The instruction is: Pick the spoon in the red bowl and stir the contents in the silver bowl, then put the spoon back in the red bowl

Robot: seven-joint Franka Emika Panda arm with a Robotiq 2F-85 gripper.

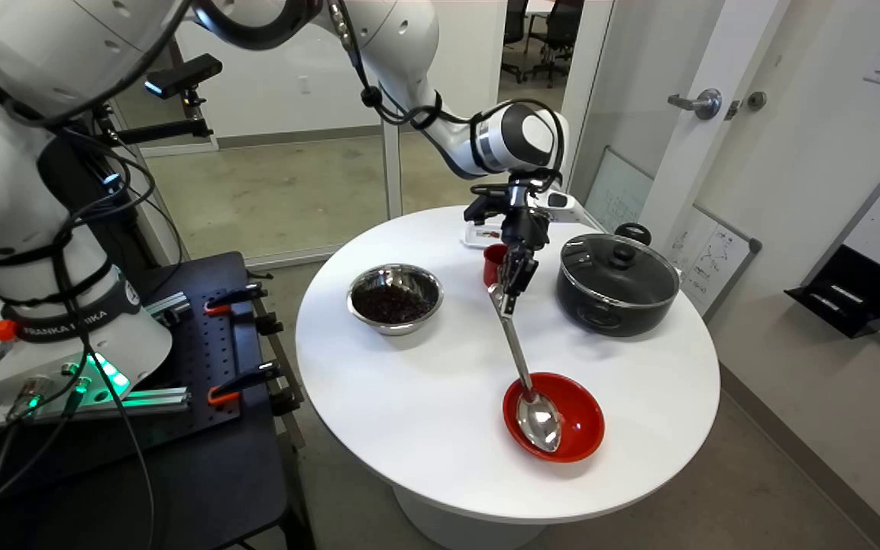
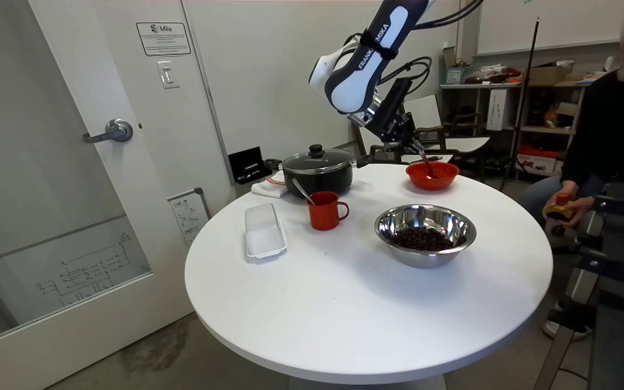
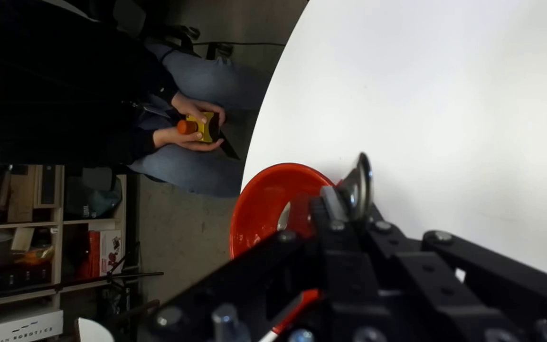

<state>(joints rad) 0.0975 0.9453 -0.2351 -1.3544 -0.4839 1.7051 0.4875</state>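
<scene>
Hand (image 1: 507,300) pinches spoon (image 1: 522,364) by its handle | head inside red bowl (image 1: 583,418) | stirring in silver bowl (image 1: 400,328): done or pending, cannot tell | final release remains

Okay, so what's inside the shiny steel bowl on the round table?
Small dark pieces, too fine to identify, lie in the steel bowl. They hide the bottom, so anything beneath them can't be seen.

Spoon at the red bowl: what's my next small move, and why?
Probably a short move down and outward, to settle the spoon before letting go: the gripper is shut on the spoon, its head shows inside the red bowl, and the spoon is to be left there.
</scene>
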